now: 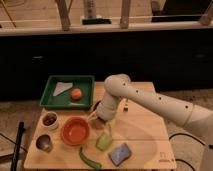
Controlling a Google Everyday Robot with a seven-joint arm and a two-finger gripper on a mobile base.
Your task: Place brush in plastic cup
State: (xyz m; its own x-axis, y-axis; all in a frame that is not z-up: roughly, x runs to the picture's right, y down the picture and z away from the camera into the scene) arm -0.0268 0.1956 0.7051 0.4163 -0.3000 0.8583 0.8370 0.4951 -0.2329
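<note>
Gripper [103, 118] at frame centre — grip state cannot be told — should hold brush [108, 131] upright over plastic cup [103, 142] before release.

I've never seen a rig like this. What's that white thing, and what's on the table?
That is a robot arm reaching in from the right; its gripper hangs over the wooden table, beside the orange bowl. One camera looks down from the front. The pale stick at the gripper seems to be the brush; whether it is gripped, I cannot tell. Just nearer us sits the yellow-green plastic cup. Also there: a green tray, a blue sponge, a metal cup.
</note>
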